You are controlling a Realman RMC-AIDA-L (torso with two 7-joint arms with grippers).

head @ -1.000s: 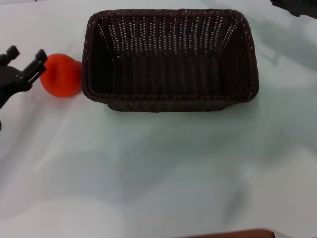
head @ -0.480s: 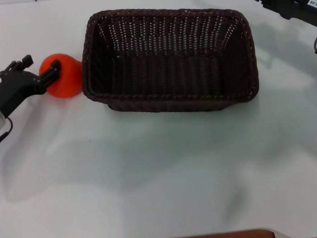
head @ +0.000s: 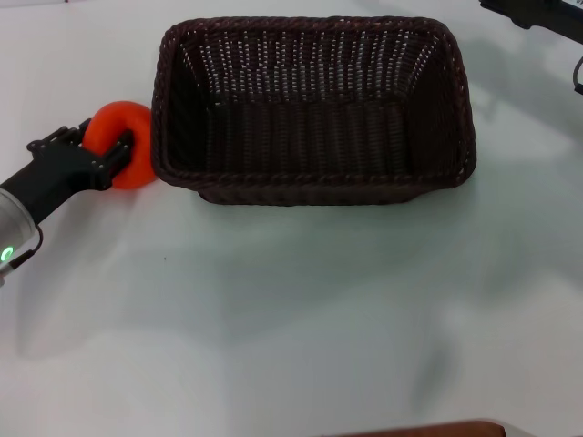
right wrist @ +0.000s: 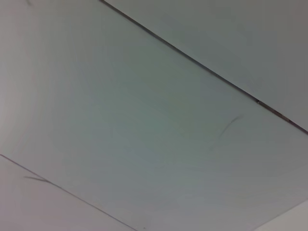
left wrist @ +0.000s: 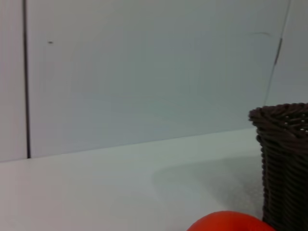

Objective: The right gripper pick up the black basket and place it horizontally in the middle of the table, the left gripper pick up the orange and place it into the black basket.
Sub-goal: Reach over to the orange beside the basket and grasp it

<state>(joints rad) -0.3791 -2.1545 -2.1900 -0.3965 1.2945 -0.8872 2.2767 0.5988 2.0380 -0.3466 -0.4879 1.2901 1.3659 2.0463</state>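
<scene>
Counter (head: 301, 319) carries the black basket (head: 312, 105), which sits just right of the left claw (head: 96, 150), whose fingers straddle the orange (head: 117, 127) touching that basket's left wall, while the right claw (head: 537, 11), parked far right, hides its fingers.

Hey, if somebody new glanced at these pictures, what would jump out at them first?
The large dark woven wicker basket sits empty at the far middle of the white table. Just off its left end, the small bright orange fruit rests against the basket's side, with the left gripper, black fingers on a silver wrist, straddling it. The right gripper is parked at the far right corner.
</scene>
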